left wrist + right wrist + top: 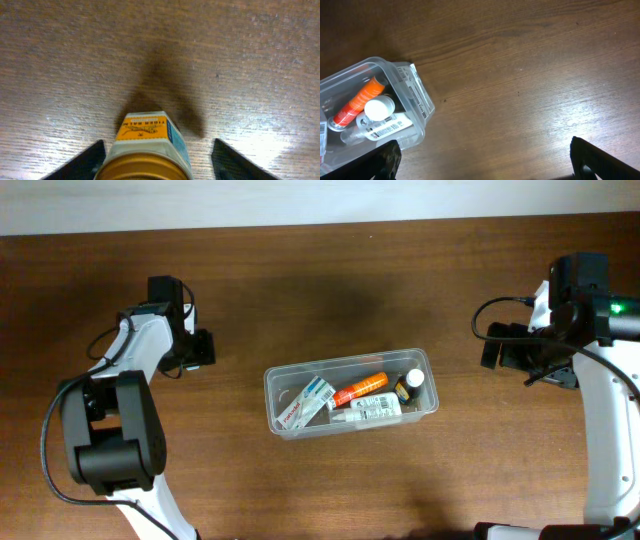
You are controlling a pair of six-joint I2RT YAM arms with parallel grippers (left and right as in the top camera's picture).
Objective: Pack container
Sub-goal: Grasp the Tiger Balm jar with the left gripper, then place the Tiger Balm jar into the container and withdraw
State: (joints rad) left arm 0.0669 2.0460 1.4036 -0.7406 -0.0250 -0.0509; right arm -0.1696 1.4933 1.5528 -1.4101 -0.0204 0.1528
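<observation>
The container (340,364) sat mid-worktop (300,280), tubes and a small bottle inside; the left pincer (159,145) stood open astride a Tiger Balm jar (146,131), not yet clamped; the right pincer (485,147) gaped wide, empty, beside the container; grasping seemed in hand; next, closing squarely on the jar.

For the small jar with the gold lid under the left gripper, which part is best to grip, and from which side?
Probably the body just below the gold lid, coming down from above. The jar stands upright on the table, and the open left gripper has one finger on each side of it, so closing there should hold it squarely.
</observation>
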